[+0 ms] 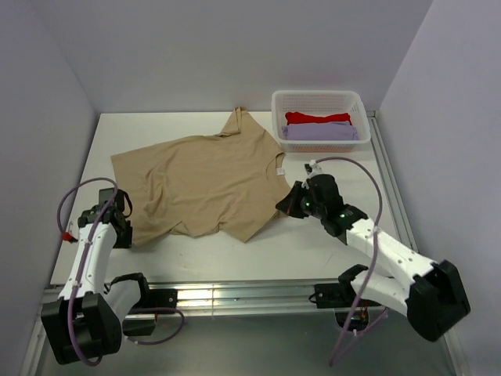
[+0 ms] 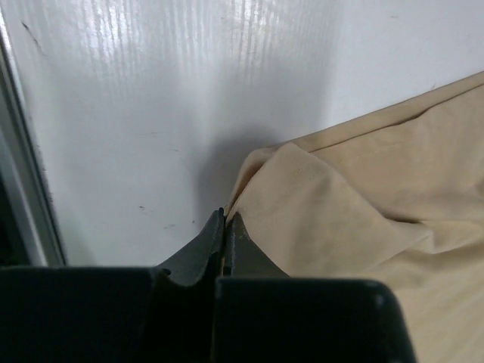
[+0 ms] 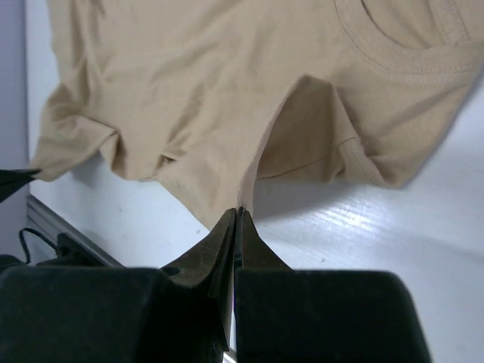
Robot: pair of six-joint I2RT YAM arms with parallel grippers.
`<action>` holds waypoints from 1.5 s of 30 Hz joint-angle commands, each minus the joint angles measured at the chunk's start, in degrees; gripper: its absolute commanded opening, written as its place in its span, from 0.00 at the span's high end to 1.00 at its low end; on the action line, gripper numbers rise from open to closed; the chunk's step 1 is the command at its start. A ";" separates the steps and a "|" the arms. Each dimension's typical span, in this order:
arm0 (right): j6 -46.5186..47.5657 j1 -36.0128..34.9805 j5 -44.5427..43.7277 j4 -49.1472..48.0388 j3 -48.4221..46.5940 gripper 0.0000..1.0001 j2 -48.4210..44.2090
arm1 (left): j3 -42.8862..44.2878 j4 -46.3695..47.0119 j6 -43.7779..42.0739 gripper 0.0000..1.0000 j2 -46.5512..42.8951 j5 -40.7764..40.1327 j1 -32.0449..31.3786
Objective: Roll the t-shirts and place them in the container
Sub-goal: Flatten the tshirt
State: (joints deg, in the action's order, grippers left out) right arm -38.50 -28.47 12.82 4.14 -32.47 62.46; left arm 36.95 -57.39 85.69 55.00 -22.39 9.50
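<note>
The tan t-shirt lies spread, a little wrinkled, on the white table, collar toward the far right. My left gripper is at its near-left corner. In the left wrist view the jaws are closed, with the shirt's edge pinched at their tips. My right gripper is at the shirt's right edge. In the right wrist view it is shut on a thin raised fold of the shirt, below the collar. Red and lavender t-shirts lie in the basket.
A white mesh basket stands at the table's far right corner. A metal rail runs along the near edge between the arm bases. White walls close in the left, back and right sides.
</note>
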 commanded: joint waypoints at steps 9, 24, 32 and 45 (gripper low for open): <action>-2.63 -1.59 -5.00 14.49 0.74 1.00 -17.27 | 12.88 -10.29 -12.47 0.99 4.24 -0.11 6.32; -3.78 -5.28 -9.65 21.34 -3.03 1.00 -24.22 | 16.49 -11.52 -22.93 0.99 3.00 0.78 17.65; -3.95 -5.98 -10.36 24.07 -4.36 1.00 -27.21 | 13.42 -10.12 -26.01 0.99 0.28 4.55 19.86; -0.71 -6.78 -12.73 26.89 -12.09 1.00 -26.60 | 11.65 -7.92 -26.89 0.99 3.26 8.77 20.30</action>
State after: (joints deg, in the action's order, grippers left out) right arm -41.56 -34.76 2.09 31.40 -40.56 35.14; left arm 48.14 -66.52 59.88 57.84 -14.57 29.23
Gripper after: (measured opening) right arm 0.009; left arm 0.015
